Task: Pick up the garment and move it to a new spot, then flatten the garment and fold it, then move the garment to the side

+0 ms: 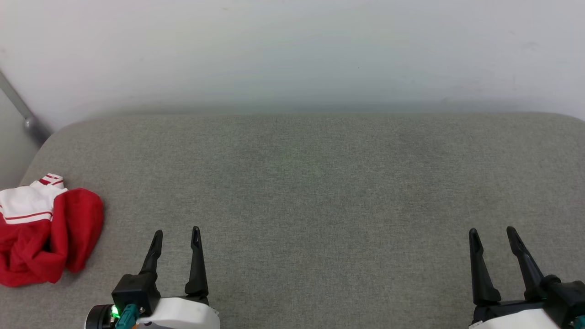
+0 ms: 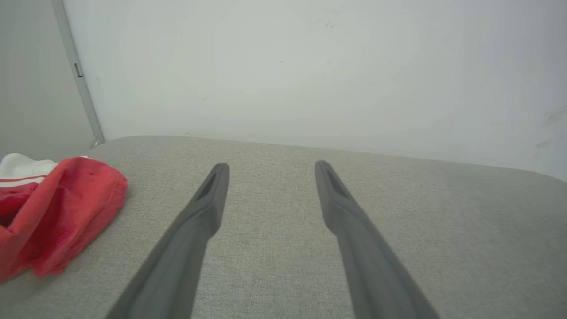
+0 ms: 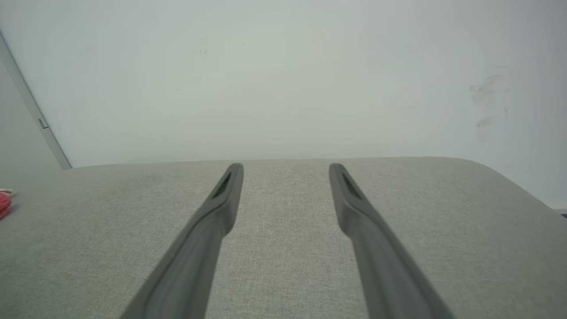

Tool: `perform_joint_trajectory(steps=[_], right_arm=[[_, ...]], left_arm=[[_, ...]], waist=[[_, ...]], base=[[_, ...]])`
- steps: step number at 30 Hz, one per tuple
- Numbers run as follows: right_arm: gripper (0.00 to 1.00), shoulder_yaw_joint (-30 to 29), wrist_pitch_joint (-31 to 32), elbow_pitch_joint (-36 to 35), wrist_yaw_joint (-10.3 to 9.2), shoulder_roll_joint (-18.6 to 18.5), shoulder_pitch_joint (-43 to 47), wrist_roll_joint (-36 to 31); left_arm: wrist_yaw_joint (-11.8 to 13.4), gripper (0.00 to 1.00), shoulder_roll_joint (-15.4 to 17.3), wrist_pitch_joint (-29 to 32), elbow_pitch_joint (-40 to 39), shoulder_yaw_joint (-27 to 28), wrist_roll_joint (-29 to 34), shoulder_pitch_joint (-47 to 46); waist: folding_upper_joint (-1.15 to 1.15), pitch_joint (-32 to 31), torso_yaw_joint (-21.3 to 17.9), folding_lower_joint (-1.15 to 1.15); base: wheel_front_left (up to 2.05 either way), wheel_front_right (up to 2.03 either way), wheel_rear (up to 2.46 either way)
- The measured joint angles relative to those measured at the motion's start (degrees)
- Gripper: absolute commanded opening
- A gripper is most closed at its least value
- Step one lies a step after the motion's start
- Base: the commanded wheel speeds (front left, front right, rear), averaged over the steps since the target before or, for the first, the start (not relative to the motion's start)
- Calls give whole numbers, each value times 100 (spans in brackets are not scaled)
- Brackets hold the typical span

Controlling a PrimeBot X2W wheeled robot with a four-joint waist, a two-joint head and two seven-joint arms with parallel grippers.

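Two grippers above a grey fabric surface [image 1: 320,192]: the left gripper [image 1: 177,231] and the right gripper [image 1: 492,230] both stand with jaws spread, nothing between them. The garment [image 1: 45,233], a crumpled red-and-white heap, lies outside the left gripper's outer finger, apart from it.

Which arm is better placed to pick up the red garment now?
Left. The garment lies crumpled close beside the open left pincer, while the right pincer, also open, sits far across the grey surface.
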Motion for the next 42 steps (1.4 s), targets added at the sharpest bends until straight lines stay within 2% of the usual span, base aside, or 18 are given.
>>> perform_joint_trajectory(steps=[14, 42], right_arm=[[100, 22, -145, -57, 0, 0, 81, -293], [100, 57, -185, 115, 0, 0, 135, -29]], left_arm=[[-146, 100, -26, -145, 74, 92, 267, 83], [-57, 100, -30, -175, 144, 53, 67, 85]], waist=[[0, -25, 21, 0], [0, -27, 51, 0]], base=[[0, 0, 0], [0, 0, 0]])
